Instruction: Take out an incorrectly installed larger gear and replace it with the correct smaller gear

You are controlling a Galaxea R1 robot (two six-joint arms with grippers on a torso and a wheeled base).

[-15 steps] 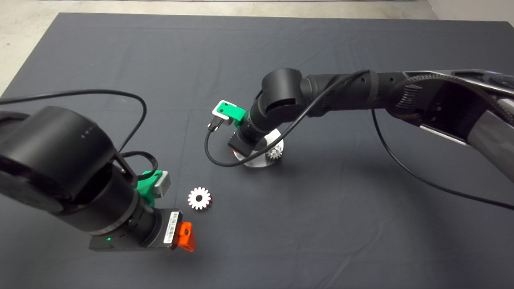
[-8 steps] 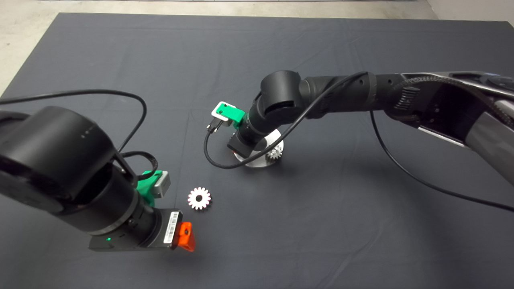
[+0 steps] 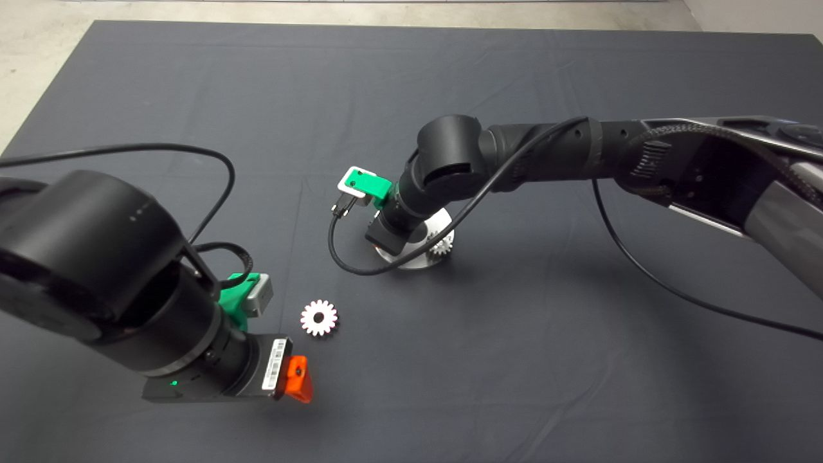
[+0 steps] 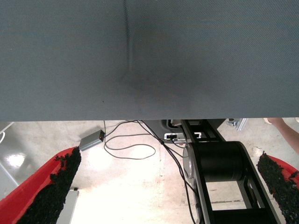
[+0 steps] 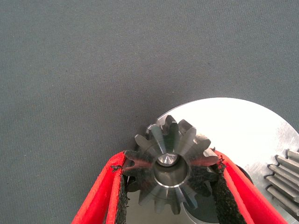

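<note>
**Small dark gear clamped over the silver base plate**

A dark grey mat (image 3: pixel 450 360) covers the table, with pale concrete floor showing past its far edge. At the middle of the mat, the right gripper (image 5: pixel 170 189) has its jaws closed on the smaller gear (image 5: pixel 172 164): the black pads (image 5: pixel 122 193) press against the teeth on two opposite sides. The gear is dark, shiny steel with broad, shaded teeth and a raised hub, and the tip of a pin shows inside its round bore. It sits over the edge of a round, bright silver base plate (image 5: pixel 243 135). At that view's edge, the teeth of another steel gear (image 5: pixel 286 177) show on the plate; it is cut off there.

Compared with a second ago, the right arm's wrist and its green camera mount (image 3: pixel 365 184) sit a little lower and nearer the plate in the head view; the left arm and the loose gear have not moved.

In the head view, the right gripper (image 3: pixel 386 239) hides the smaller gear and much of the plate (image 3: pixel 411 259); only a small pale gear (image 3: pixel 441 245) shows beside it.

The larger gear (image 3: pixel 319 317), flat and bright white-silver with short teeth, lies loose on the mat, well apart from the plate and near the left gripper (image 3: pixel 297 381). That gripper hangs at the near left, jaws spread wide and empty. Its wrist view shows the mat edge and, beyond it, floor with cables and a robot base.
</note>
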